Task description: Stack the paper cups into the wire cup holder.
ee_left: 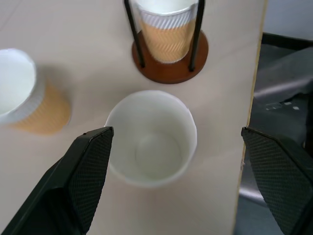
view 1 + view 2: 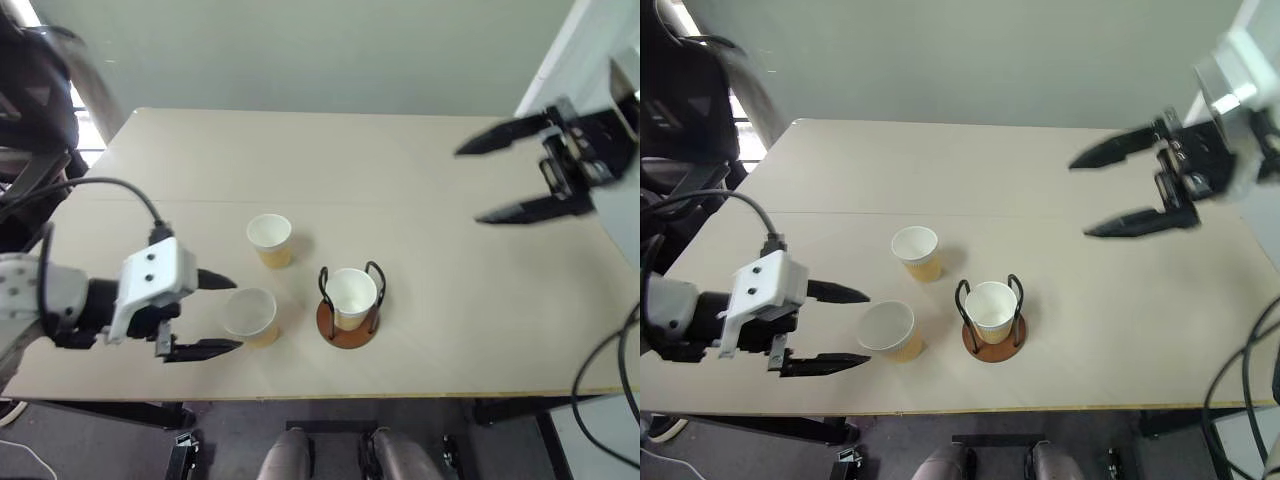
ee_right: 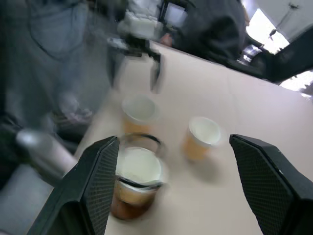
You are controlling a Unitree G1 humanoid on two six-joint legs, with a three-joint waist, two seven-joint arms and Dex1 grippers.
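Three paper cups stand upright near the lower middle of the head views. One cup (image 2: pixel 351 295) already sits inside the wire cup holder (image 2: pixel 347 325), its white rim level with the tops of the black loops. A second cup (image 2: pixel 250 316) stands just left of the holder, near the front edge of the tabletop (image 2: pixel 420 180), and a third cup (image 2: pixel 270 240) stands above it in the frame, apart from both.

These cups look light, thin-walled and easily crushed; the ribbed tan sleeve should offer more friction than the smooth white rim. A gentle squeeze across the ribbed wall, below the rolled rim, seems the safest hold, since a hard pinch would likely oval the mouth and spoil nesting.

The left gripper (image 2: pixel 215 315) lies at the lower left, its jaws wide apart and empty, either side of the second cup without touching it. The right gripper (image 2: pixel 500 180) hangs at the upper right, well apart from the cups, jaws spread and holding nothing.
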